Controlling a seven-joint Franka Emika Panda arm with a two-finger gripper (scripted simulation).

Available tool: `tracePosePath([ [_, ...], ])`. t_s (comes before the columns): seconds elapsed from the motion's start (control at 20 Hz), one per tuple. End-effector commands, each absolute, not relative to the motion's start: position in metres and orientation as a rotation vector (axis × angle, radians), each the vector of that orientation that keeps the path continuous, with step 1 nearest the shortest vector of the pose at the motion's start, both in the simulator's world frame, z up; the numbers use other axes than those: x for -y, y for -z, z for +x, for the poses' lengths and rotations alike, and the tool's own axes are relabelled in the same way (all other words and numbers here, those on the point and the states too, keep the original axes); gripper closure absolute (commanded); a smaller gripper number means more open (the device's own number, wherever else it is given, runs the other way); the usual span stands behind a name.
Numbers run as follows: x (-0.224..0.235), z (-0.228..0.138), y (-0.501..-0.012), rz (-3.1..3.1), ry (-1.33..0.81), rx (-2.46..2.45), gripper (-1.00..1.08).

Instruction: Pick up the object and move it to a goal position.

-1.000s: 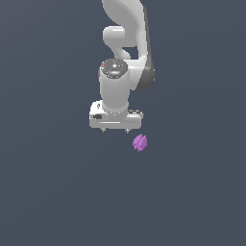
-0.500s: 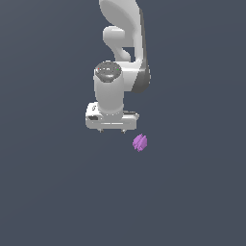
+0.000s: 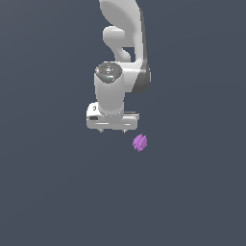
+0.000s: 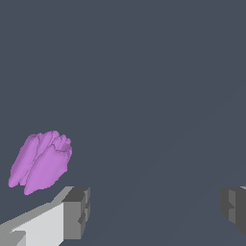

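The object is a tiny bright purple faceted lump [image 3: 140,142] on the dark grey floor. In the exterior view it lies just below and to the exterior view's right of my white gripper [image 3: 112,130]. The gripper is open and empty, its two fingertips set wide apart. In the wrist view the purple lump [image 4: 41,162] sits outside the gap, just beyond one grey fingertip [image 4: 77,213]; the other fingertip [image 4: 234,206] is far across. The lump is not between the fingers.
The white arm [image 3: 126,48] rises behind the gripper towards the top of the exterior view. The plain dark grey floor [image 3: 57,202] lies all around.
The gripper has shifted a little to the exterior view's left. The purple lump has not moved.
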State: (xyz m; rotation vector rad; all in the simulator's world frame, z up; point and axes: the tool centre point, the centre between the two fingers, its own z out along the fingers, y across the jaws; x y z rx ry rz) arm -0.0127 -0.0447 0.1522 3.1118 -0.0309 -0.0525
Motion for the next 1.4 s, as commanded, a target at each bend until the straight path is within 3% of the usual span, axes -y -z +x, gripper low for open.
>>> tracePosePath([
  [0.0,0.041,-0.012,-0.151,3.112,0.051,0.049,-0.92],
  [1.35,-0.068,-0.017,-0.1,3.062,0.006,0.679,-0.92],
])
